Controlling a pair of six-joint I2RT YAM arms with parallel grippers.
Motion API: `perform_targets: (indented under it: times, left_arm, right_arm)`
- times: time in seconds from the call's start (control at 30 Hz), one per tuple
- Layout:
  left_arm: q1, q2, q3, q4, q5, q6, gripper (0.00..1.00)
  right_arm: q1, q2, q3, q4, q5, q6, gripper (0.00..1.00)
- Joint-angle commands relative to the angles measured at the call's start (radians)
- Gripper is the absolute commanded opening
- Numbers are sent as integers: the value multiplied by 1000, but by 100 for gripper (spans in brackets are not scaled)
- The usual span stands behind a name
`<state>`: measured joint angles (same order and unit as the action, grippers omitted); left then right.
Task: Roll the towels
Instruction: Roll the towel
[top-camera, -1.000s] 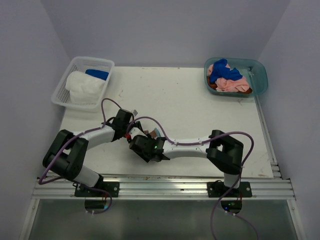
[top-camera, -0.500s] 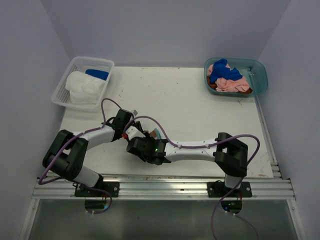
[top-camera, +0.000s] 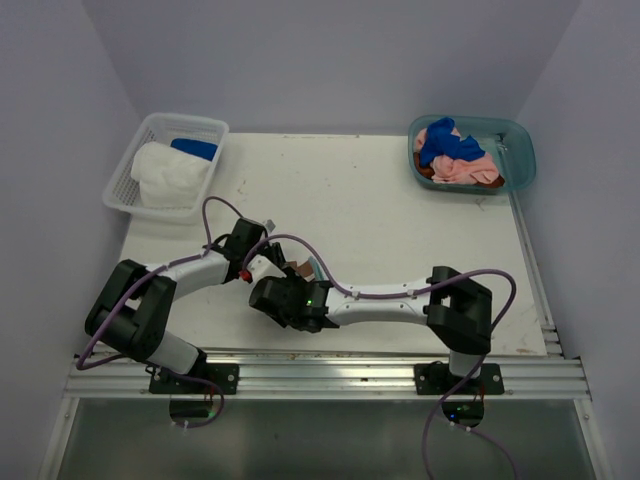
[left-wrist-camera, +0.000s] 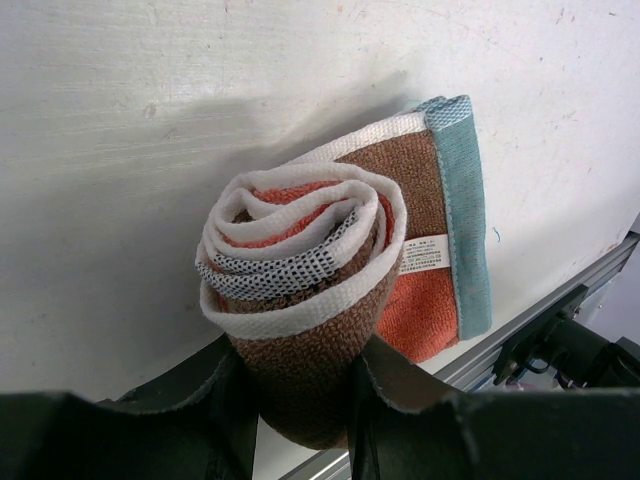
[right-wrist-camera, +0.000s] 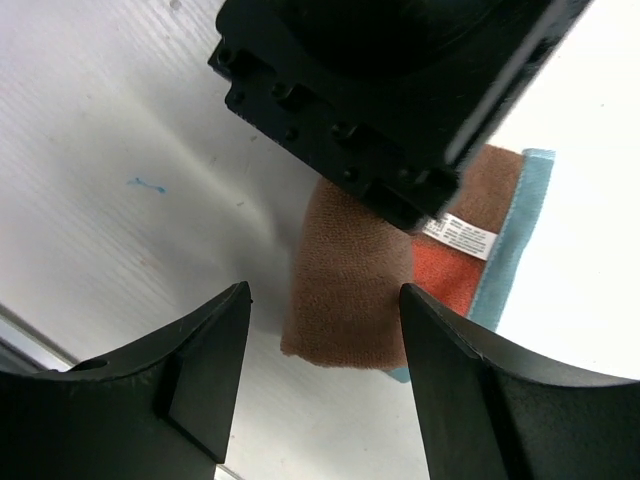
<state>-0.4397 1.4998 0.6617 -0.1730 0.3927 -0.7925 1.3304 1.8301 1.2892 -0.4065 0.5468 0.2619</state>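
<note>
The white table (top-camera: 380, 230) lies under both claws; the teal tub (top-camera: 524, 160) sits well apart from them at the far right corner, holding a heap of pink (top-camera: 465, 168) and blue towels (top-camera: 440, 140); the white mesh basket (top-camera: 125, 185) stands well beyond the left claw at the far left corner, with a white towel roll (top-camera: 165, 175) and a blue roll (top-camera: 195, 149) inside it.

The brown towel (left-wrist-camera: 300, 260) is at the near middle of the table, rolled into a spiral with its white border showing at the end; the left claw (left-wrist-camera: 300, 385) pinches this roll from both sides, its dark fingers (left-wrist-camera: 225, 400) pressed into the cloth; the towel's loose end lies flat on the table past the roll, brown and orange with a teal edge band (left-wrist-camera: 462, 200).

The right claw (right-wrist-camera: 322, 292) stands spread wide with nothing between its fingers; the roll lies just ahead of it, partly hidden by the left claw's black body.

A small white label (left-wrist-camera: 425, 254) is sewn on the flat end, just beside the roll.
</note>
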Motion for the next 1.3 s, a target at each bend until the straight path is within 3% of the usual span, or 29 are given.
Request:
perform_targets:
  times: [0.0,0.37,0.47,0.5,0.6,0.67,0.87,1.1,1.27]
  left_arm:
    - [1,-27,13,-22,-17,12,36]
    - [1,-46,13,-29,-17,7,37]
    - [1,-53,22,-42,-17,9,40]
    - [1,-56,26,-46,-17,9,42]
    - [2,-73,45,-74,-28,18,51]
    - [7,-78,73,-106,-34,27,59]
    - [42,-125,144,-169,-26,52,70]
    - [110,-176,184,-230,-15,90,71]
    - [113,-188,116,-201,14,93,73]
  right_arm:
    - [3,53,16,3,-8,25,65]
    - [-7,121,-2,9,18,92,62]
    - [-19,127,-8,2,21,124,47]
    - [-28,123,-11,0,16,132,34]
    - [-51,91,-42,24,-27,151,16]
    - [-62,66,-80,64,-57,154,11]
    - [-129,-58,-227,248,-284,151,3]
    - [-232,-176,-361,455,-583,189,0]
    - [-301,-196,-421,572,-780,261,0]
